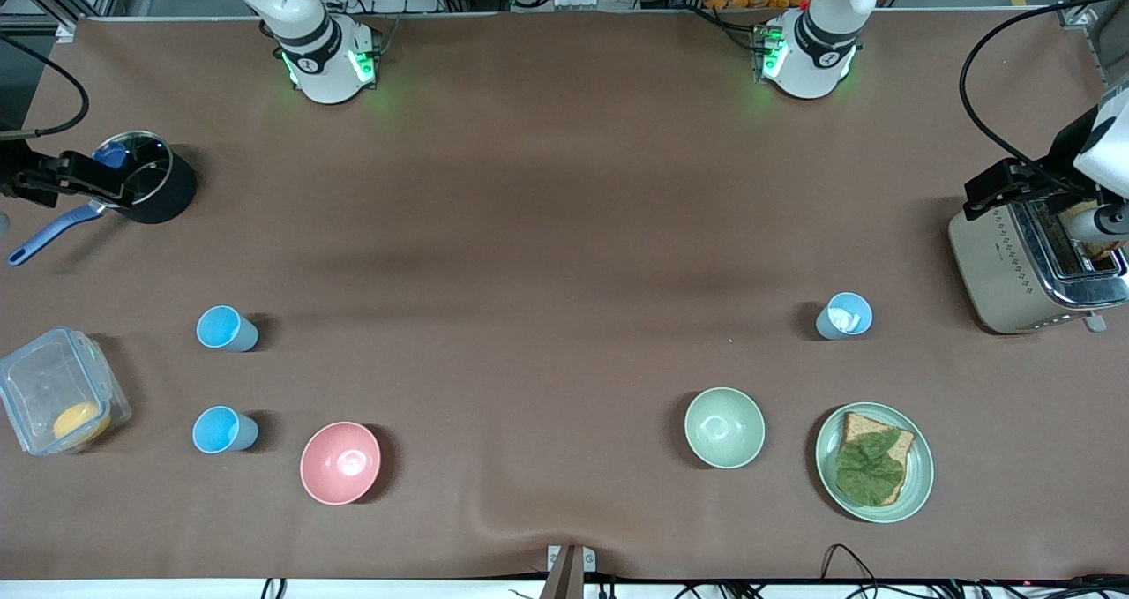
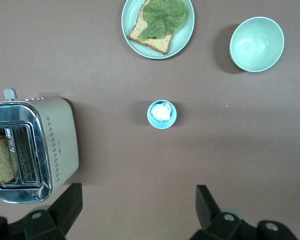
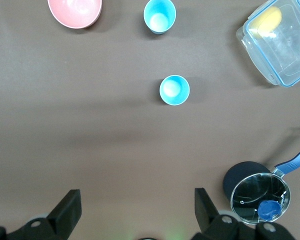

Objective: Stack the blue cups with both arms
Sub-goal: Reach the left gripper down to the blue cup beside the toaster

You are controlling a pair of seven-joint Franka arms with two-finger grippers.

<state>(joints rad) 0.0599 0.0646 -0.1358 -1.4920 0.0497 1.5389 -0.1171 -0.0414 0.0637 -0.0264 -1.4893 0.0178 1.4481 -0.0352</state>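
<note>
Three light-blue cups stand upright on the brown table. Two are toward the right arm's end: one (image 1: 227, 328) (image 3: 174, 90) and one nearer the front camera (image 1: 224, 430) (image 3: 159, 16). The third cup (image 1: 845, 316) (image 2: 162, 114), toward the left arm's end, has something white inside. My left gripper (image 2: 139, 200) (image 1: 1001, 189) hangs open and empty high above the table beside the toaster. My right gripper (image 3: 137, 202) (image 1: 62, 180) hangs open and empty high above the table by the pot.
A pink bowl (image 1: 340, 462) sits beside the nearer cup. A pale green bowl (image 1: 724, 427) and a plate of bread with lettuce (image 1: 873, 462) lie nearer the front camera than the third cup. Toaster (image 1: 1032, 264), lidded black pot (image 1: 145, 180), clear plastic box (image 1: 57, 400).
</note>
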